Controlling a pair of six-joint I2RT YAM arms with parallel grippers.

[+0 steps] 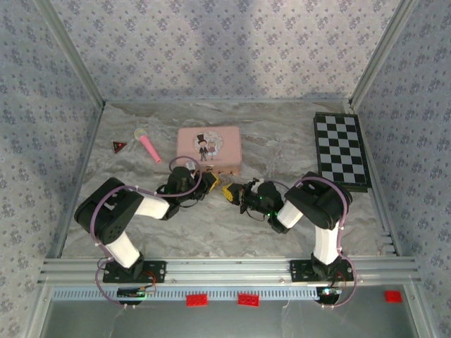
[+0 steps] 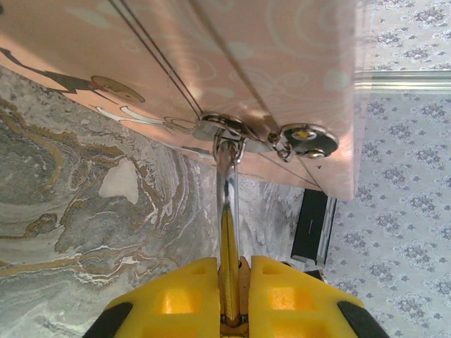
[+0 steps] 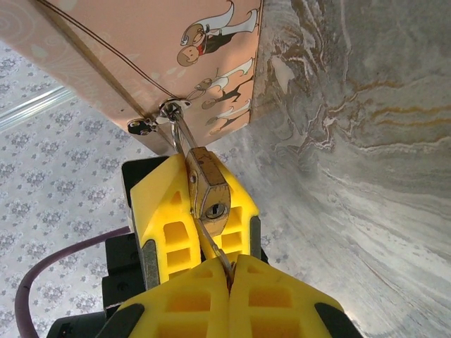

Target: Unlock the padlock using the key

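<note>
The left gripper (image 2: pixel 232 285) is clamped on the tiny brass-gold metal padlock (image 3: pixel 206 184), hooked by its thin shackle to the pink rectangular tin (image 3: pixel 141 42) (cartoon couple on the lid). The right gripper (image 3: pixel 230 271) pinches the thin silver key (image 3: pixel 213 246), tip at the keyhole.

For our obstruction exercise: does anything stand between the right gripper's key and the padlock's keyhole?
Nothing visible does. The key in the right gripper points at the padlock's bare keyhole; the left gripper clamps only its sides.
</note>
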